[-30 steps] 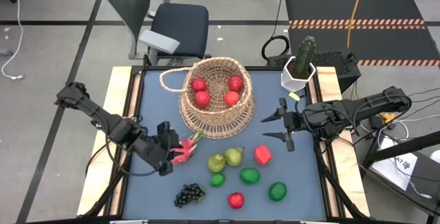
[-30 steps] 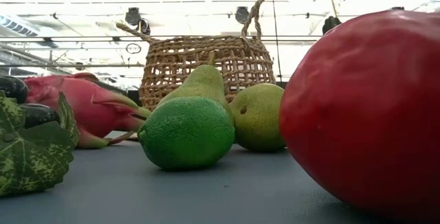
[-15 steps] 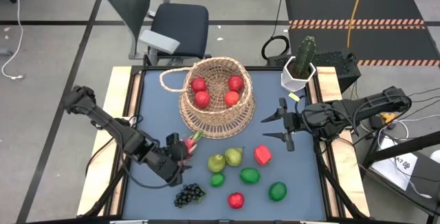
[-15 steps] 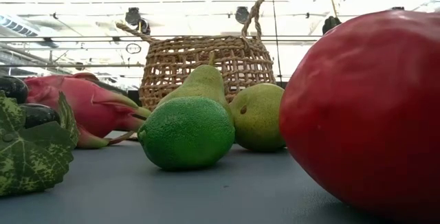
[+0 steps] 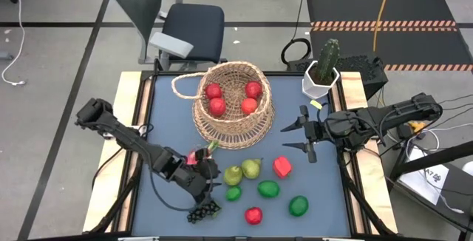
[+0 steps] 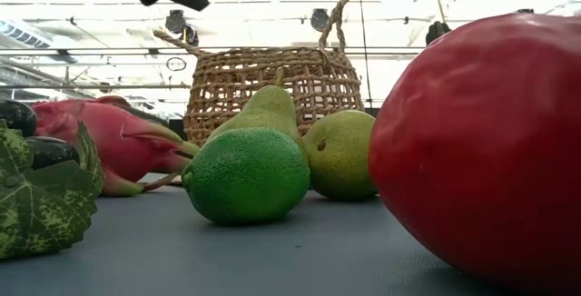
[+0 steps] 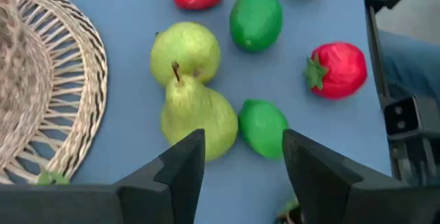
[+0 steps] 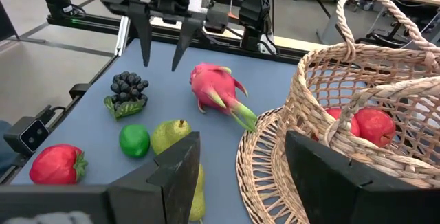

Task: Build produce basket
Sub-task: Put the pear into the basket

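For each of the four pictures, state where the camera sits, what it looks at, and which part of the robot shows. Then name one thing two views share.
High view: above the table, looking down at a slant; basket, both arms.
Low view: table height, level; lime, pears, a dark arm part above.
Left wrist view: on the left arm, facing down at the pears; left gripper open.
Right wrist view: on the right arm, across the table; right gripper open, the left gripper beyond.
Shared: dragon fruit, low and right wrist views.
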Robot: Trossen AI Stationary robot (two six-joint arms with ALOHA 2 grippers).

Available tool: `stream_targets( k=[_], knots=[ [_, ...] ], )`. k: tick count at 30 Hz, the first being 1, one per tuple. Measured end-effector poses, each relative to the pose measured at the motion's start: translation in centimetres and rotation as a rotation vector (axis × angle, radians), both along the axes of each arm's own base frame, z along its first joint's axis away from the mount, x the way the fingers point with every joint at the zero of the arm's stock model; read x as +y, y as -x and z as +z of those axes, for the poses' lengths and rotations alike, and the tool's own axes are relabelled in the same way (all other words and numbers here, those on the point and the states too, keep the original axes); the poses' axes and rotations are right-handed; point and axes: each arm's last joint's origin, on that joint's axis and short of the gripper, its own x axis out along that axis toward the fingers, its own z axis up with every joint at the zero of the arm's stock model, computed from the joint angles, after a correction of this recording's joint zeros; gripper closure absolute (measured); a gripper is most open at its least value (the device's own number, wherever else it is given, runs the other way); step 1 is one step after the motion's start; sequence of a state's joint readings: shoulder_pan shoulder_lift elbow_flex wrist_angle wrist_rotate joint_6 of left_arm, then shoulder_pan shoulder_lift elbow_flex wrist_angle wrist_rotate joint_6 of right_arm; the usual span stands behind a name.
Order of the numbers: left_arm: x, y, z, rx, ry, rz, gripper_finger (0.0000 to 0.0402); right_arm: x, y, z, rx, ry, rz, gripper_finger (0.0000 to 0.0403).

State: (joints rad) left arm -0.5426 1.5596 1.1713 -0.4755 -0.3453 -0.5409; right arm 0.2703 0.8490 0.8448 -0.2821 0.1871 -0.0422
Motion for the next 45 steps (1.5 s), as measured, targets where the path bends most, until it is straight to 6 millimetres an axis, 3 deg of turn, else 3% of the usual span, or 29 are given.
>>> stream_targets(
  k=[5, 12, 19, 29, 45],
  knots=[
    [0.1, -1.6, -1.1, -0.037, -0.016, 0.031, 0.0191, 0.0, 0.0, 0.0, 0.002, 0.001, 0.000, 0.0195],
    [0.8, -3.0, -3.1, -0.009, -0.082, 0.102, 0.0128, 0.0, 0.1, -0.1, 0.016, 0.004, 0.000, 0.0195],
    [2.7, -3.9, -3.3, -0.014, -0.049, 0.214, 0.0093, 0.0, 0.1, -0.2, 0.017, 0.005, 0.000, 0.0195],
    [2.6, -4.8, -3.2, -0.062, -0.037, 0.128, 0.0138, 0.0, 0.1, -0.4, 0.043, 0.012, 0.000, 0.0195],
    [2.4, -6.1, -5.2, -0.060, -0.073, 0.104, 0.0201, -0.1, 0.2, -0.4, 0.043, 0.009, -0.001, 0.0195]
  ],
)
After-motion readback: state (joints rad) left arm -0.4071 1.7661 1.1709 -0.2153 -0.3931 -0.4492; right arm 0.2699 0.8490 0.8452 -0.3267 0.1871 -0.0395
